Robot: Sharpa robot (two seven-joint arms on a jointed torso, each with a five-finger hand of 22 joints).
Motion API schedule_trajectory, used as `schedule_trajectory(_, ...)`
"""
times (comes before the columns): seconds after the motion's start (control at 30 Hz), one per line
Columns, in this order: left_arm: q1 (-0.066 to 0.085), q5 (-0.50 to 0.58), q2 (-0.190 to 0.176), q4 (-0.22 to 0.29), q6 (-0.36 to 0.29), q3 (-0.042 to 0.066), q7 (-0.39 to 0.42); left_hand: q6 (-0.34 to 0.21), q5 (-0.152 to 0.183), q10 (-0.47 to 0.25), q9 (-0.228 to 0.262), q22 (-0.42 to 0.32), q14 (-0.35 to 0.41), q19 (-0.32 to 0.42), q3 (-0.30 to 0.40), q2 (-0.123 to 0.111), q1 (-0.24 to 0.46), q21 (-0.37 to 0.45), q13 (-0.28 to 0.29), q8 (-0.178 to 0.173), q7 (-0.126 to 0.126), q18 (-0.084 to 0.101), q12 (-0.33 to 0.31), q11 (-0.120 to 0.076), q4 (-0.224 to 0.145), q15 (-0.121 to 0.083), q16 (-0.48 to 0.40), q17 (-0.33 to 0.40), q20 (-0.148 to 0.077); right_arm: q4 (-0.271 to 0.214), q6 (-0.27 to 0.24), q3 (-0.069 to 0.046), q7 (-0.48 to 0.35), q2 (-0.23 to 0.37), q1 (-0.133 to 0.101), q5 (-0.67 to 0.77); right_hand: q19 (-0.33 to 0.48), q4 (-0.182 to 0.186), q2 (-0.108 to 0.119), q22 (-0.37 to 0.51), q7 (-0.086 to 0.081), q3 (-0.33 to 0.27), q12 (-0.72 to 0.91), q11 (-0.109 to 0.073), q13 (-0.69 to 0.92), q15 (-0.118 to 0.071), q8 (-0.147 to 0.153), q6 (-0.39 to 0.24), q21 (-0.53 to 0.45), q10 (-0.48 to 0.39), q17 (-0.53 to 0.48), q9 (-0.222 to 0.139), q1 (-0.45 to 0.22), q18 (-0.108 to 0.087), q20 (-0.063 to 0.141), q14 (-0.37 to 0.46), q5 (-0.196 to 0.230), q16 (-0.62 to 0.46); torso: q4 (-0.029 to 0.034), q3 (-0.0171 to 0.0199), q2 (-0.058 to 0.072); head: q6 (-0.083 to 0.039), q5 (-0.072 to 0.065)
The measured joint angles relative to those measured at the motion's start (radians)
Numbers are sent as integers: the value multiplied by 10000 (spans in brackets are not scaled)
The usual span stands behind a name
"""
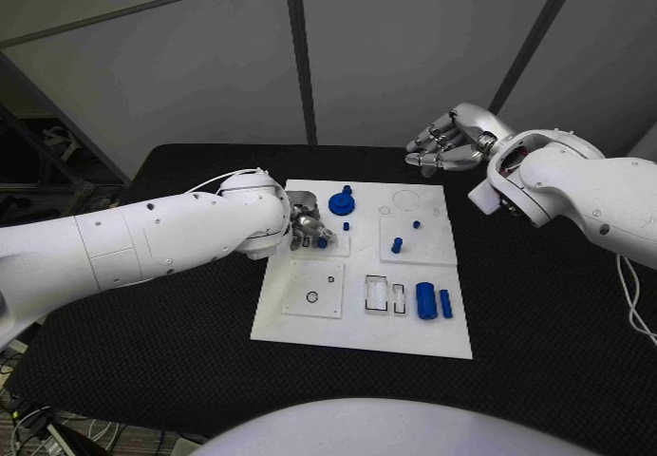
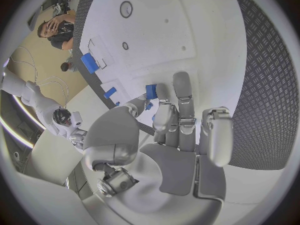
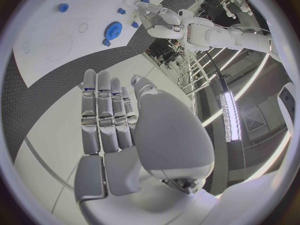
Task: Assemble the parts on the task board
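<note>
The left hand's fingers curl down onto the board, and a small blue peg sits at their tips; whether they grip it or only touch it cannot be told. The left hand rests over the board's left side, near its far end. The right hand hovers above the black table just beyond the board's far right corner, holding nothing, its fingers side by side and gently bent, thumb apart.

The board is a white plate in the middle of the table. A blue gear stands near its far edge, just beside the left hand. A short blue pin stands close behind the gear, toward the far side. Two more small blue pins stand toward the board's right side. Nearer the robot, a blue cylinder and a slim blue bar lie side by side, beside two rectangular slots.
</note>
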State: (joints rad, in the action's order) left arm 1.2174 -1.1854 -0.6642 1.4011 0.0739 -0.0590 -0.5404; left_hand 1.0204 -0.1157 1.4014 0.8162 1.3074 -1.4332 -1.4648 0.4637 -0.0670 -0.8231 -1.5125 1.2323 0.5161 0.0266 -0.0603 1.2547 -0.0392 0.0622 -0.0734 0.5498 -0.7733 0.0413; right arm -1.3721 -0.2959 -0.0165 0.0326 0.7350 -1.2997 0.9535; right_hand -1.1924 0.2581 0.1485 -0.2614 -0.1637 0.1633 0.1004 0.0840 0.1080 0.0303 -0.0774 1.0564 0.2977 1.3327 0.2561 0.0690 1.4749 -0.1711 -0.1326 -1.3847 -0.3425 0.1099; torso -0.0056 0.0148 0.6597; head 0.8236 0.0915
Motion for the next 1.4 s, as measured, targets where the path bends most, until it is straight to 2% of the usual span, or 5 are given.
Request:
schedule_trajectory(0.33,8,1,-205,150,2,6,0,-1,0,0,34,0,0,0,-984,-83,31,0,-1,-1,1,0,0,0,351,0,0,-43,0,15,5,1,2,4,0,0,0,0,0,0,0,0,0,0,-1,0,0,0,0,0,-1,0,0,0,0,0,0,0,0,-3,-1,-14,8)
schedule_trajectory(0.73,37,5,-288,243,24,11,0,-1,0,0,43,0,0,0,-1373,-81,30,0,-2,-1,1,1,0,0,470,0,-39,-53,0,34,8,1,2,2,0,0,0,0,-55,-2,0,0,0,37,-2,0,0,0,0,-37,7,0,-55,0,0,0,0,0,0,3,-2,-7,22)
schedule_trajectory(0.8,39,18,-298,270,28,11,0,-1,0,0,43,0,0,0,-1452,-144,-38,0,-2,-1,1,0,0,0,440,0,-39,-53,0,37,9,1,2,2,0,0,0,0,-55,-2,0,0,0,37,-2,0,0,0,0,-37,7,0,-55,0,0,0,0,0,0,3,-1,-1,25)
schedule_trajectory(1.17,39,232,-310,389,57,11,0,-40,0,-42,52,0,0,0,-1764,131,-998,31,-180,-50,39,1,-127,42,206,0,-95,-75,0,70,16,1,4,-10,1,-1,0,0,-54,-3,0,0,0,37,-3,0,0,0,0,-37,6,0,-54,0,0,0,0,0,-1,3,4,21,37)
schedule_trajectory(1.4,39,328,-304,403,71,11,0,-73,0,-77,51,0,0,0,-1757,217,-1216,78,-234,-87,73,0,-194,77,131,0,-95,-74,0,91,31,2,5,-28,3,-1,0,0,-54,-1,-4,0,0,37,5,0,0,-4,0,-37,5,0,-54,1,0,0,0,0,-1,2,4,30,38)
